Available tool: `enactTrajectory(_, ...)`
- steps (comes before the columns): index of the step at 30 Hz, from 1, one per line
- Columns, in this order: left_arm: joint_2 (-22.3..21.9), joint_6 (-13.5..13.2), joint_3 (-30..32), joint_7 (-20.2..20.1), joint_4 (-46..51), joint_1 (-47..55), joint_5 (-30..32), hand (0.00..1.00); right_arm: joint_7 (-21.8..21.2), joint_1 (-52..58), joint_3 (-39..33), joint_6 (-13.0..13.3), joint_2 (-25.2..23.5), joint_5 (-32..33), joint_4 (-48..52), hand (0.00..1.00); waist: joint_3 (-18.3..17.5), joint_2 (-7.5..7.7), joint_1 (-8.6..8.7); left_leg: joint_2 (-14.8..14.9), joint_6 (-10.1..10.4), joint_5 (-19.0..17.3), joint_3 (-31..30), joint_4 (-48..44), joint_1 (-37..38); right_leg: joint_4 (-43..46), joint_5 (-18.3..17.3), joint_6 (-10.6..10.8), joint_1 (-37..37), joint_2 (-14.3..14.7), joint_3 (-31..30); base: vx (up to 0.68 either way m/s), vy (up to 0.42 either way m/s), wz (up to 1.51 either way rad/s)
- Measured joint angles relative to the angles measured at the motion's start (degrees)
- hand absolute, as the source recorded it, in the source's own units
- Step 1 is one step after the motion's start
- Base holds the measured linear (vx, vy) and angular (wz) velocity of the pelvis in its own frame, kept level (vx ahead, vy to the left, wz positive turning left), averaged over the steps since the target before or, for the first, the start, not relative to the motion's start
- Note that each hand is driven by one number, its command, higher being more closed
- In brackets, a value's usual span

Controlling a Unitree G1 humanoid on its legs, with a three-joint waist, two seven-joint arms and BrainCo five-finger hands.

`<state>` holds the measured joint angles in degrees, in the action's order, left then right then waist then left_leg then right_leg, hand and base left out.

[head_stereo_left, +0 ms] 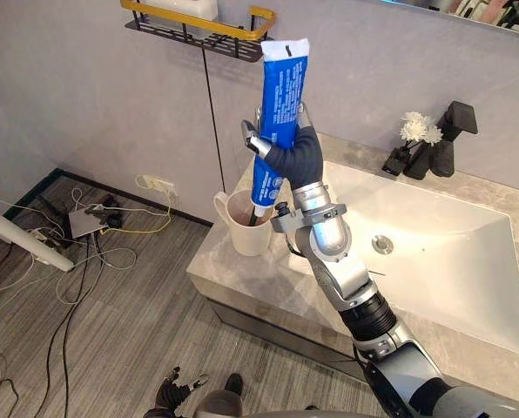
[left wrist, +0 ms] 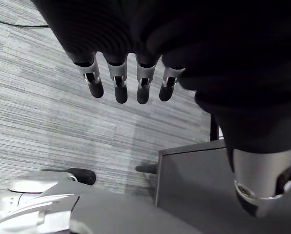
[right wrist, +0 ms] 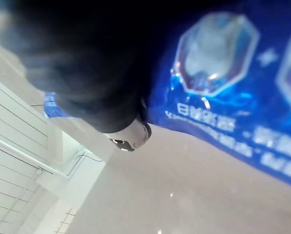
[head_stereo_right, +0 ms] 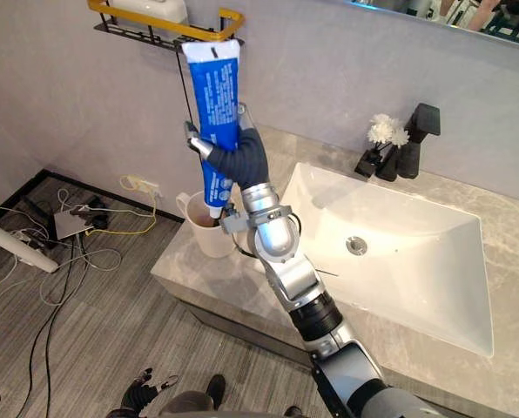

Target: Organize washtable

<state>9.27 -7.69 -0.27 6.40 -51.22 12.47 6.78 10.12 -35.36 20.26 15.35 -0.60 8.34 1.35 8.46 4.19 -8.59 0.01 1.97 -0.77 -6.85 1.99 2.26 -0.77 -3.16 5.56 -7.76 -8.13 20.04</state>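
A blue toothpaste tube (head_stereo_left: 281, 96) stands upright, its capped lower end dipping into the mouth of a cream handled cup (head_stereo_left: 252, 237) at the left end of the washtable. My right hand (head_stereo_left: 296, 158) is shut on the tube at its lower half, from the sink side. The right wrist view has the tube (right wrist: 233, 73) very close against the hand. My left hand (head_stereo_left: 171, 394) hangs low near the floor, its fingers (left wrist: 118, 85) straight and holding nothing.
The grey stone countertop (head_stereo_left: 242, 283) holds a white rectangular sink (head_stereo_left: 451, 261). A black faucet (head_stereo_left: 447, 139) and a small vase of white flowers (head_stereo_left: 419, 131) stand at the back. A black wall shelf with a yellow rail (head_stereo_left: 198, 26) hangs above the cup. Cables (head_stereo_left: 94, 231) litter the floor.
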Motion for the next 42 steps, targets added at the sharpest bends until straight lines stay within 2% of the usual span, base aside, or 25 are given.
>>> enactTrajectory(5,0.0,0.0,0.0,0.0,0.0,0.0,-0.1,0.0,0.2,-0.6,0.0,0.0,0.0,-0.3,0.0,1.0,0.0,0.0,-0.04,0.0,0.0,0.0,-0.1,0.0,0.0,0.0,0.0,0.0,0.0,0.0,0.1,0.0,0.0,0.0)
enactTrajectory(23,0.0,0.0,0.0,-0.1,0.0,0.1,-0.1,0.0,2.1,-0.6,0.5,-0.8,0.4,-8.7,-5.0,1.0,0.0,-0.01,-0.31,-0.1,0.0,0.0,-0.6,-0.1,-0.6,-0.2,0.0,0.0,0.2,0.0,0.4,0.0,0.0,0.01)
enactTrajectory(34,0.0,0.0,-0.1,-0.1,0.0,0.1,-0.1,0.0,2.2,-1.6,2.4,-1.3,0.4,-9.0,-7.7,1.0,0.0,-0.04,-0.38,0.0,0.0,0.0,-0.6,-0.1,-0.7,-0.3,0.0,0.0,0.2,0.0,0.3,0.0,0.0,0.0)
enactTrajectory(42,0.0,0.0,-0.3,-0.2,0.0,0.1,-0.4,0.0,2.2,-1.7,2.8,-2.2,0.4,-9.1,-7.9,1.0,0.1,-0.15,-1.2,-0.1,0.0,0.0,-0.6,-0.1,-0.8,-0.4,0.0,0.0,0.3,0.0,0.4,0.0,0.0,0.0)
